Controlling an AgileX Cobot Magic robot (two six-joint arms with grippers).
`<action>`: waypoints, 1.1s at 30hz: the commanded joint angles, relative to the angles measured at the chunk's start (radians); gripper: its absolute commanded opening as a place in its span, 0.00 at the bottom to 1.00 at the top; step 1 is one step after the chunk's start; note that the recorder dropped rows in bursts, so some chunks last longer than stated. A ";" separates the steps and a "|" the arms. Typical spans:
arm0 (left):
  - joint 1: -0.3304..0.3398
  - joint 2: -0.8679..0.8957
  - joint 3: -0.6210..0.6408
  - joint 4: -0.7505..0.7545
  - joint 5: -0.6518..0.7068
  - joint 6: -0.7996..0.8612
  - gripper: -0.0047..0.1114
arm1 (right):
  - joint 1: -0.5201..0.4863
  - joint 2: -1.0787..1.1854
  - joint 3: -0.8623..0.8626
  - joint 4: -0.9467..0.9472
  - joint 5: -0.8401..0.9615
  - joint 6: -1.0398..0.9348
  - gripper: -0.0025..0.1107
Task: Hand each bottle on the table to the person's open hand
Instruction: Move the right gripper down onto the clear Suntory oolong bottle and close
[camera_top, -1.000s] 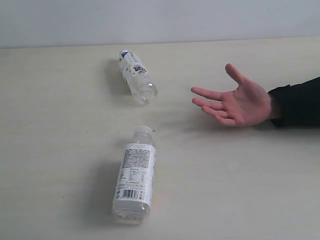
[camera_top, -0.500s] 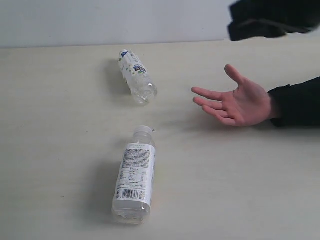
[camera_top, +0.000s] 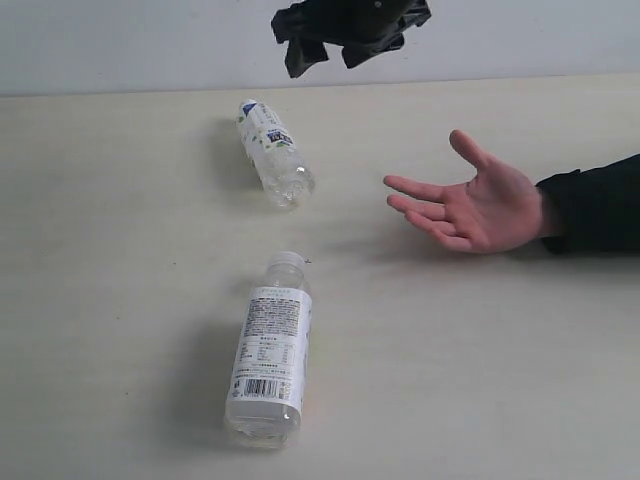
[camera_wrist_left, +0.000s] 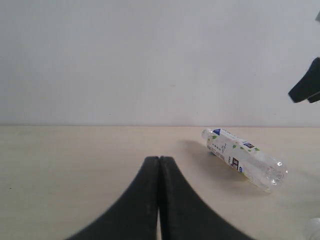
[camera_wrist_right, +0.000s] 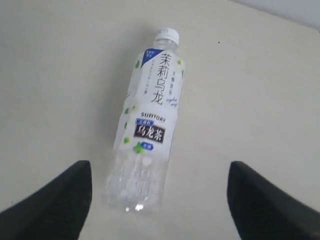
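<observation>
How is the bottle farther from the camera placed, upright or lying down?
Lying down. The far bottle rests on its side on the table, with its white cap pointing sideways, not upward.

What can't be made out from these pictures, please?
- Exterior view: the top edge cuts off the right arm; only its open right hand shows.
- Exterior view: the left hand is out of frame; the left wrist view shows only its shut fingertips.
- Exterior view: print on the near bottle is too small to read.
- Exterior view: the right edge cuts off the person beyond the black sleeve.
</observation>
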 joint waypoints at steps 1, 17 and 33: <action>-0.005 -0.007 0.003 -0.006 -0.002 0.006 0.04 | 0.005 0.120 -0.082 -0.041 -0.039 -0.028 0.70; -0.005 -0.007 0.003 -0.006 -0.002 0.006 0.04 | 0.082 0.247 -0.097 -0.065 -0.174 -0.114 0.83; -0.005 -0.007 0.003 -0.006 -0.002 0.006 0.04 | 0.088 0.309 -0.097 -0.070 -0.182 -0.059 0.83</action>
